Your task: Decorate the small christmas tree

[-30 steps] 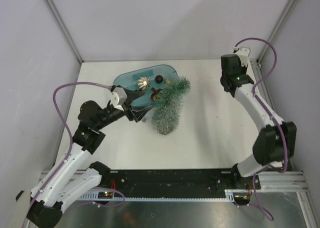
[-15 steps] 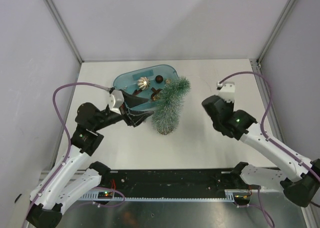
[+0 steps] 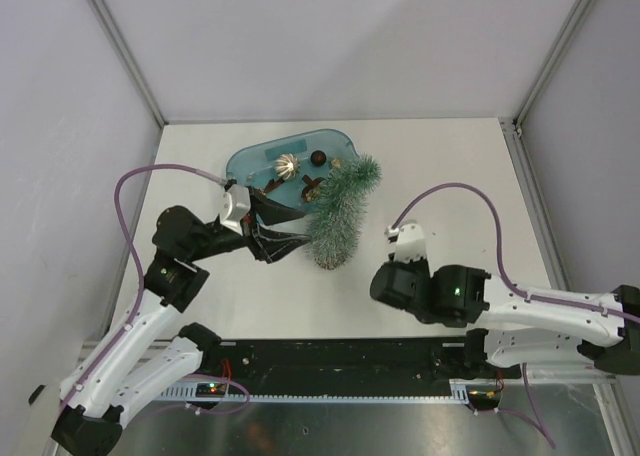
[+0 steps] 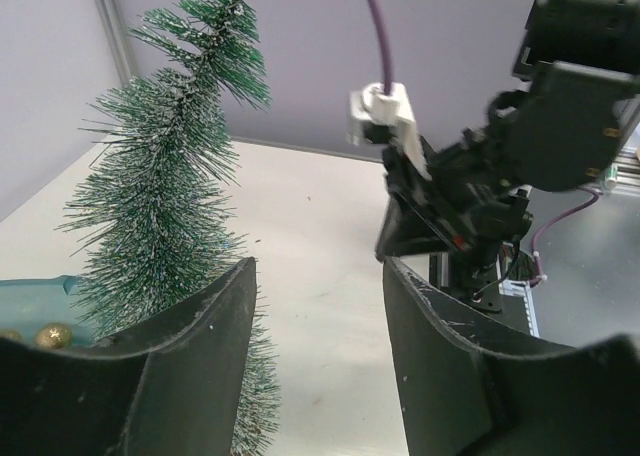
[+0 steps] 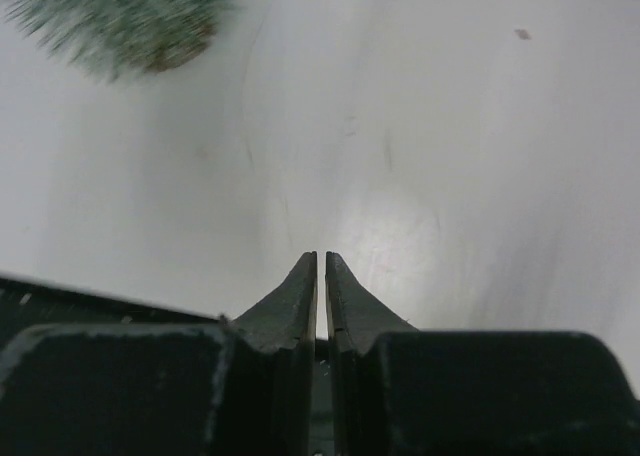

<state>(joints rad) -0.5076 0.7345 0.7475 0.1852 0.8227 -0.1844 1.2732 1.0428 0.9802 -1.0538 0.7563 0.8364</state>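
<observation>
Table (image 3: 440, 166): white, bare to the right of the tree; my 2 arms reached in from the near edge.
Blue tub (image 3: 245, 159): translucent, at the far left-centre of the table, holding the trimmings.
Small christmas tree (image 3: 338, 219): stood just beside the tub's right end, between my 2 grippers. Its bent tip crossed the tub's rim in the top view. Brown base showing under the needles.
Tree, handling (my judgement): looked light and easy to tip with a sideways nudge. Bristly needles probably soft and springy, so they would give and slide under the pads. Core likely stiff. Frosting might shed if squeezed hard.
Tree, where to hold (my judgement): low down, on the stem just above the base or on the base itself, with the jaws pushed through the needles to the core. Not the bent tip, which would flex.
Left gripper (image 4: 318, 276): jaws about half open, nothing between them. It sat high at the tree's left flank, with 1 finger in front of the needles; touching or not, I could not tell.
Right gripper (image 5: 321, 261): clenched to a hairline slit, nothing in it. It pointed down at bare table, near the tree's foot on the right but apart from it.
Ornaments (image 3: 287, 165): 1 shiny ribbed piece and 1 dark round piece, among others, lay in the tub; none seen on the tree yet.
</observation>
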